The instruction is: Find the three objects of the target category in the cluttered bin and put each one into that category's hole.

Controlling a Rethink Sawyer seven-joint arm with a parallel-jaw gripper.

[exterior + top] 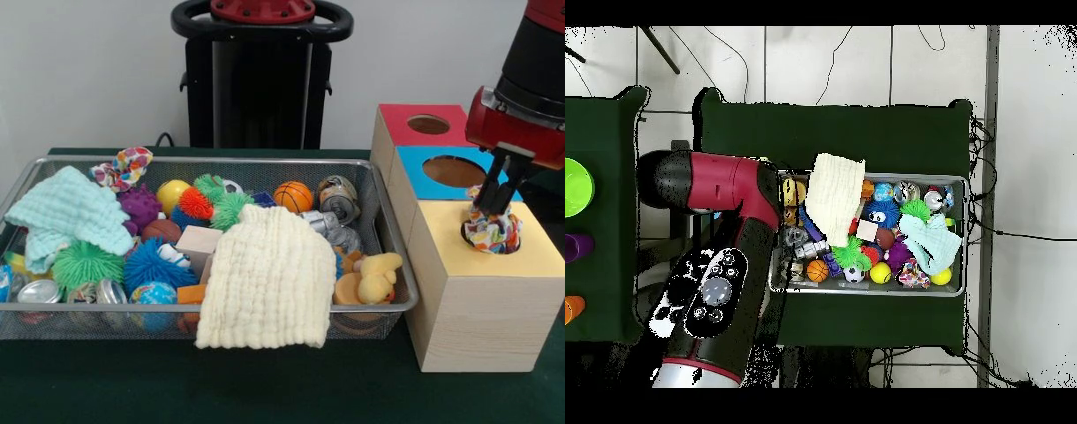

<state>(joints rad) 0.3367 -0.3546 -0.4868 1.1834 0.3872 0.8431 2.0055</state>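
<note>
In the front view my gripper (pixel 491 205) stands over the round hole (pixel 467 236) in the yellow-topped box (pixel 538 252). It is shut on a ruffled fabric piece (pixel 493 231), which sits in the mouth of the hole and bunches up around the fingers. A second ruffled piece (pixel 124 168) lies at the back rim of the wire mesh bin (pixel 106 308); it also shows in the overhead view (pixel 913 275). A third piece is not visible. In the overhead view the arm (pixel 725 250) covers the gripper and the boxes.
The bin holds a mint-green cloth (pixel 66 212), a cream cloth (pixel 269 278) draped over the front rim, spiky balls, cans, a wooden block and a yellow duck (pixel 378 276). The blue-topped box (pixel 415 168) and red-topped box (pixel 397 124) stand behind the yellow one.
</note>
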